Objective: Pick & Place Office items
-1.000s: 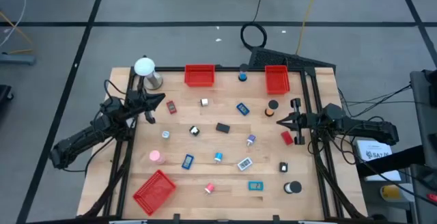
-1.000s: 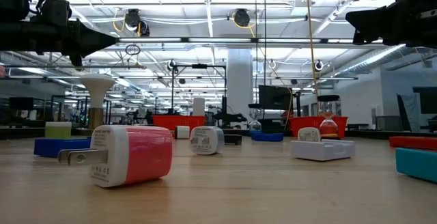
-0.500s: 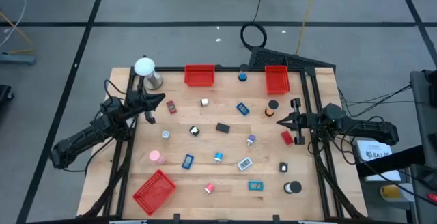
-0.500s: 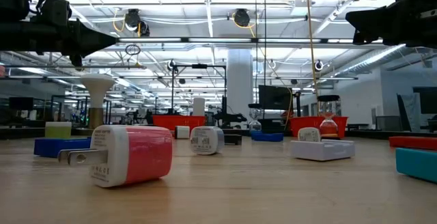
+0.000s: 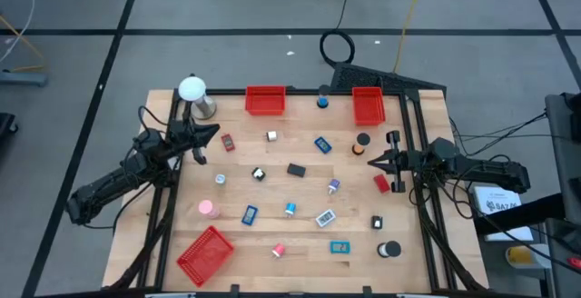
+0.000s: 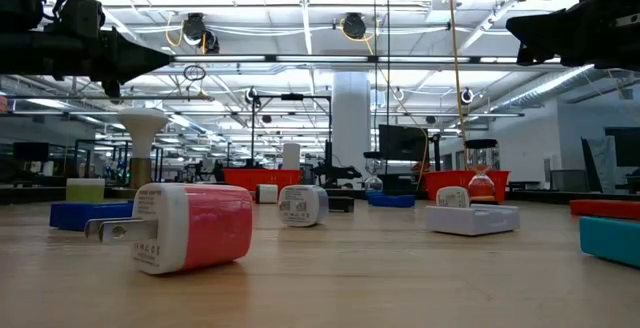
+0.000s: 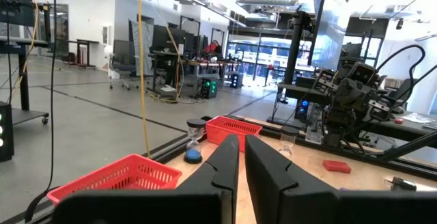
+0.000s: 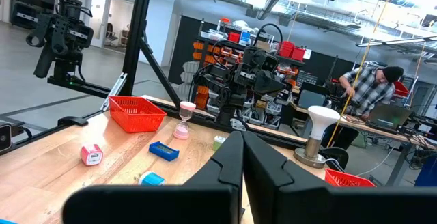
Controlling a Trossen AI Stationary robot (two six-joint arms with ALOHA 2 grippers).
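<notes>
Both arms are idle above the table: left gripper hangs over the far-left edge near the white ball on a stand, right gripper over the right edge just beside a red flat piece; both have jaws clenched and hold nothing. The office items lie scattered across the middle of the tabletop, well apart from each other. Two red trays sit at the far edge, and a third one at the near-left corner.

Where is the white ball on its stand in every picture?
High view: white ball at the table's top-left corner.
Low view: far back, on the left.
Left wrist view: not in it.
Right wrist view: right of middle.
Shared landmark: the red tray beside it.
</notes>
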